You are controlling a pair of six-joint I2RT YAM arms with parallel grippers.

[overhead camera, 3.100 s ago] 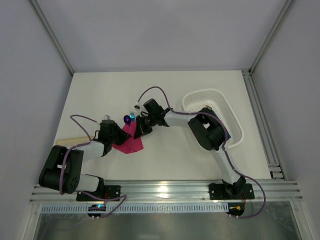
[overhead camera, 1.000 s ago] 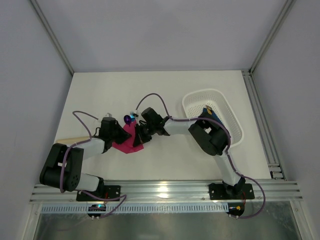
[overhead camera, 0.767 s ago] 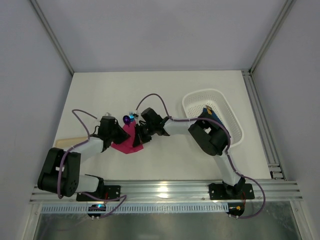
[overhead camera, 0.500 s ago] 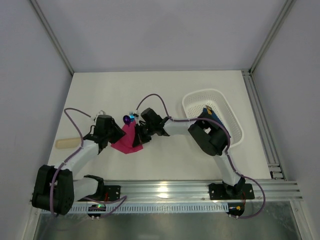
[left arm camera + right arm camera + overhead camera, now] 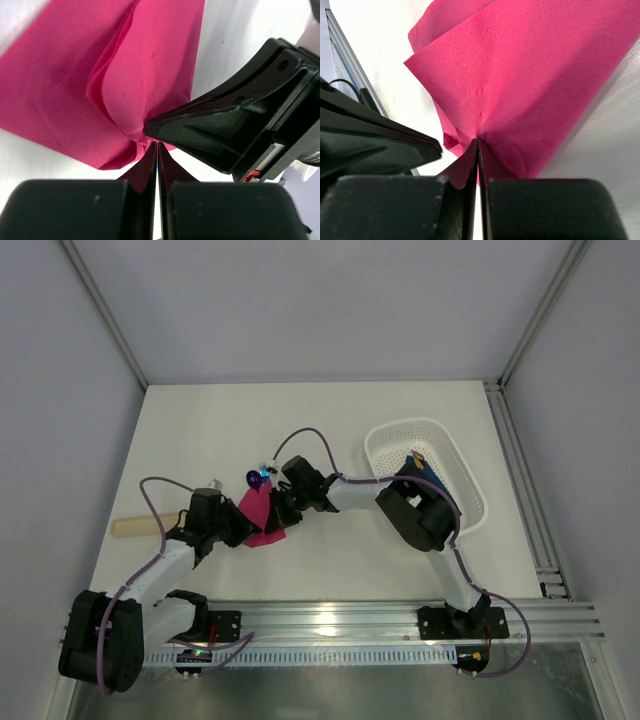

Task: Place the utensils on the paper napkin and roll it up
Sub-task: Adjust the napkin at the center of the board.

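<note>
Left wrist view: left gripper shut, empty, by a napkin fold, right gripper nipping it opposite. In the top view, a spoon head pokes out. Rolling seems under way; next, both must turn the paper together.

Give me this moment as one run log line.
left tool: shut, empty | right tool: shut on napkin | napkin: folded over, creased | spoon head: sticks out at far end
</note>
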